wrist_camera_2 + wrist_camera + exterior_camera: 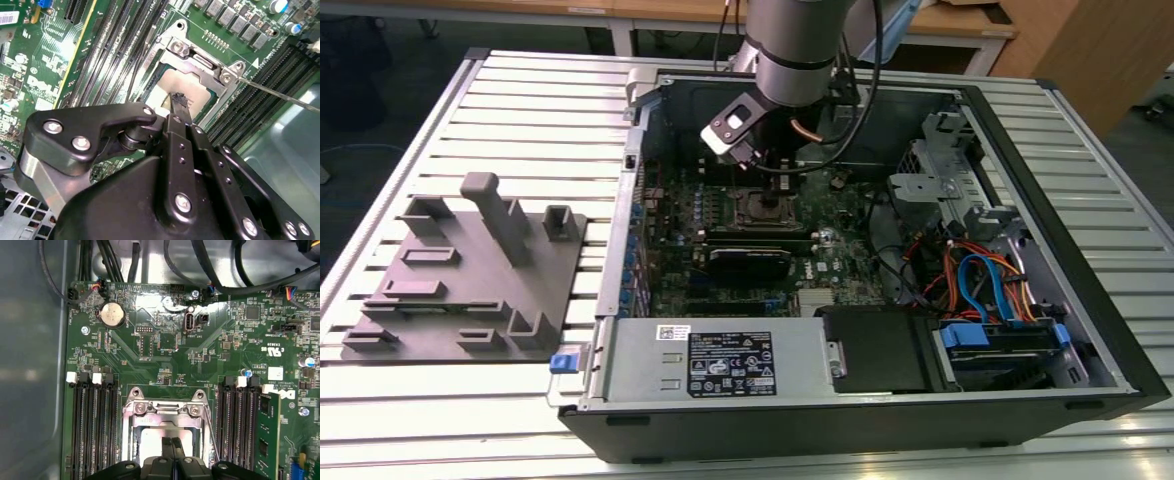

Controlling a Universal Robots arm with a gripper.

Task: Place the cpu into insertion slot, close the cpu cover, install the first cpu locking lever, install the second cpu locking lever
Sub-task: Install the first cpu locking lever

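Gripper (178, 99): fingers pressed together, holding nothing; tip directly over socket (762, 210); contact cannot be told. Chip (192, 89): seated in socket, below tip. Cover (165, 410): down over chip. Lever (280, 95): thin rod beside socket, slanting away.

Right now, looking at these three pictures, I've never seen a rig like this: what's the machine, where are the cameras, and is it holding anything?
It is one robot arm reaching into an open computer case that lies on a slatted table. The exterior view looks on from off the arm; both wrist views ride on the arm and look past its gripper. At the exterior view's left, beside the case, sits a grey plate with blocks. The gripper is shut and seems to hold nothing; its tip is over the silver chip, which lies inside a flat metal frame.
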